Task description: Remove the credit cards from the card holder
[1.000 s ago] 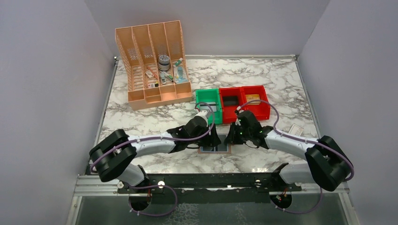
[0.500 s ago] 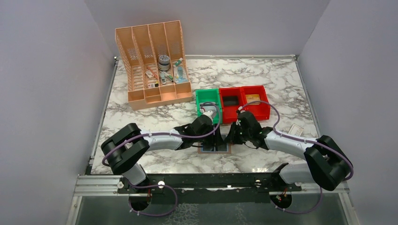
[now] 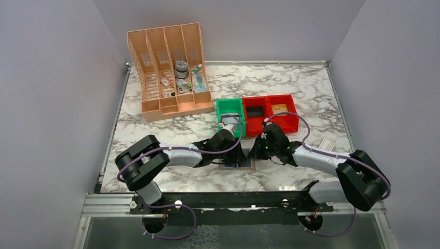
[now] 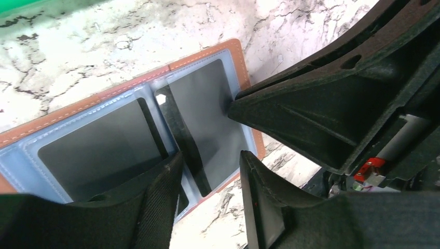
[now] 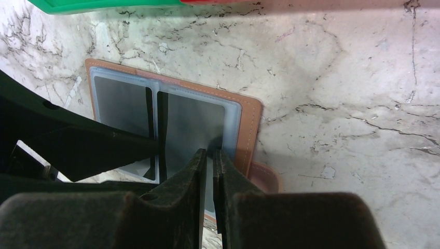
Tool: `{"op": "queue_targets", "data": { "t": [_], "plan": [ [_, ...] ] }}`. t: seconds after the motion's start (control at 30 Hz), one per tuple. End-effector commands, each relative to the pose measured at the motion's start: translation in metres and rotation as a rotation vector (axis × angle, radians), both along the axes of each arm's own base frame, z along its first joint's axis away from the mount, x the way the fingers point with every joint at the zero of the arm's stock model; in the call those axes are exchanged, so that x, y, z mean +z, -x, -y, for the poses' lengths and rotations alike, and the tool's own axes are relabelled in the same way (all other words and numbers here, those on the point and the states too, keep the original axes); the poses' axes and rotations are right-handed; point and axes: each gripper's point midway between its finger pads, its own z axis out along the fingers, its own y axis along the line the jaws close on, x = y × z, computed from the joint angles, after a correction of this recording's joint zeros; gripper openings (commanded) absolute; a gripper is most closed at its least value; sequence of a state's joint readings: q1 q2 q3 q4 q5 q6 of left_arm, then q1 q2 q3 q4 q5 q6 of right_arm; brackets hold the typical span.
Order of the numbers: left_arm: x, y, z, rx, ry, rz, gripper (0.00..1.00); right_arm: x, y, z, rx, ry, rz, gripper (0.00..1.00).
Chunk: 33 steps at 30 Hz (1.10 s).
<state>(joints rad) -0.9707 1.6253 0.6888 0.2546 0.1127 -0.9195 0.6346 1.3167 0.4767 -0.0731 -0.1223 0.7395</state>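
The task was only in its early part. The card holder [image 4: 236, 57] lay open and flat on the marble tabletop [image 3: 311, 93], near the front edge and between the two arms, with its blue-grey inside facing up. The credit cards [image 4: 104, 148] were not yet all out. One dark card sat in each of the two pockets that could be seen, and I saw a small card-like thing lying outside the holder, by the right arm. So the opening seemed done, and the pulling out of the remaining cards was left.

The left gripper [image 4: 210, 158] hung low over the middle fold. Its jaws were parted, with nothing between them that I could call gripped. The right gripper [image 5: 209, 153] had its tips down on the right half of the holder, and its jaws were nearly together with only a thin slit. I judged that it was pressing the holder down, but I could not tell whether it pinched the edge of a card or of the pocket film.

Some things were hard to make out. In the top view both grippers covered most of the holder. A dark strip ran along the fold under the left jaws, and it could be a lifted card edge or only shadow. Whether more cards sat behind the visible ones was hidden. The jaws cut off the near end of the holder in both wrist views.
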Motion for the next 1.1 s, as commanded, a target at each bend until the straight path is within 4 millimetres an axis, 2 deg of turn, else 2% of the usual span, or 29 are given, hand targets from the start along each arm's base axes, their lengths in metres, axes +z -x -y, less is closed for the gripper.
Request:
{"op": "queue_targets", "data": {
  "t": [0.0, 0.17, 0.6, 1.07],
  "plan": [
    [-0.007, 0.007, -0.003, 0.007, 0.009, -0.033, 0.44, -0.037, 0.019, 0.03, -0.041, 0.134, -0.081, 0.12],
    [-0.002, 0.004, -0.003, 0.028, 0.024, -0.021, 0.35, -0.037, 0.02, 0.029, -0.041, 0.124, -0.085, 0.12],
    [0.013, -0.003, 0.002, 0.051, 0.09, -0.015, 0.0, -0.038, 0.022, 0.03, -0.042, 0.125, -0.09, 0.12],
    [0.005, -0.002, -0.026, 0.123, 0.068, -0.048, 0.0, -0.02, 0.015, 0.017, -0.025, 0.057, -0.055, 0.12]
  ]
}}
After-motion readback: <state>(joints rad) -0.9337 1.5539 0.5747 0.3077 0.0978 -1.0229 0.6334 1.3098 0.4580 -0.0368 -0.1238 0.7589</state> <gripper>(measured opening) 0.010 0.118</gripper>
